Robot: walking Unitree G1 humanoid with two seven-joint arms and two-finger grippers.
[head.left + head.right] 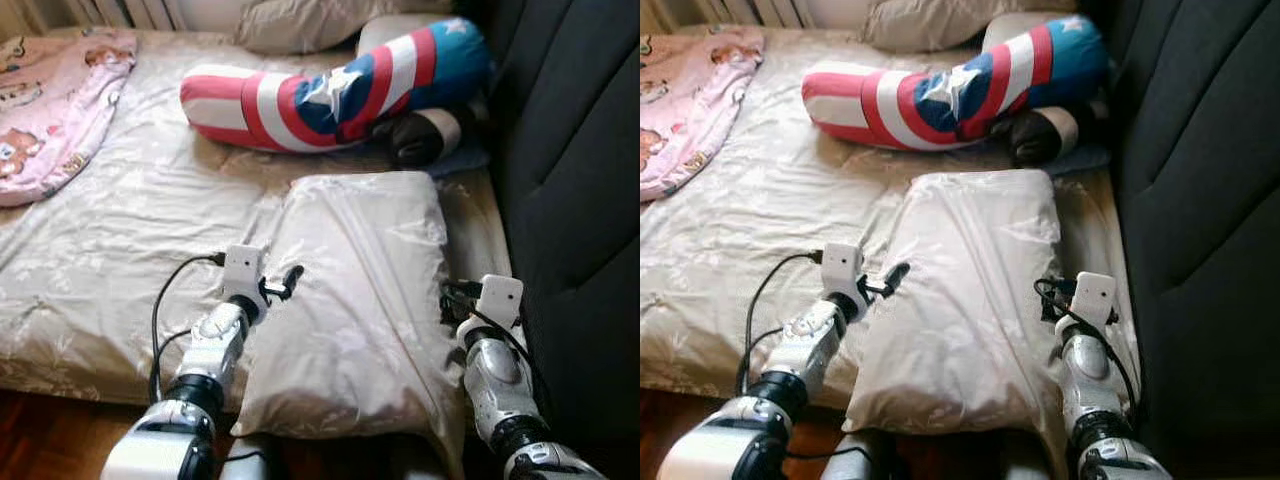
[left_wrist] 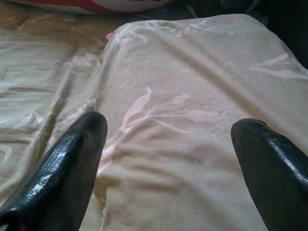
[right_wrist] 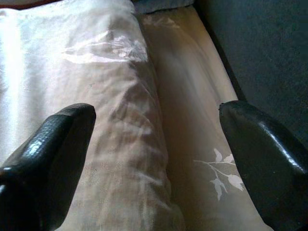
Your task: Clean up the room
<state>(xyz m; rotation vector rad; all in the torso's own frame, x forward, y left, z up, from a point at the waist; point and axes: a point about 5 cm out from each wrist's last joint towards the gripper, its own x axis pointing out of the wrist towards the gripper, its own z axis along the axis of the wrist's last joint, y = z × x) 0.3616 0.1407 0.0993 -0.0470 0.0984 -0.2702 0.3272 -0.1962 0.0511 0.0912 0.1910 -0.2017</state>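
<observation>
Step judged: squaring up on cream pillow at near edge of bed. Left gripper and right gripper flanked it, spread wide, nothing held. Next called for closing inward. Counted: probably three pillows, one striped bolster, one pink blanket
</observation>
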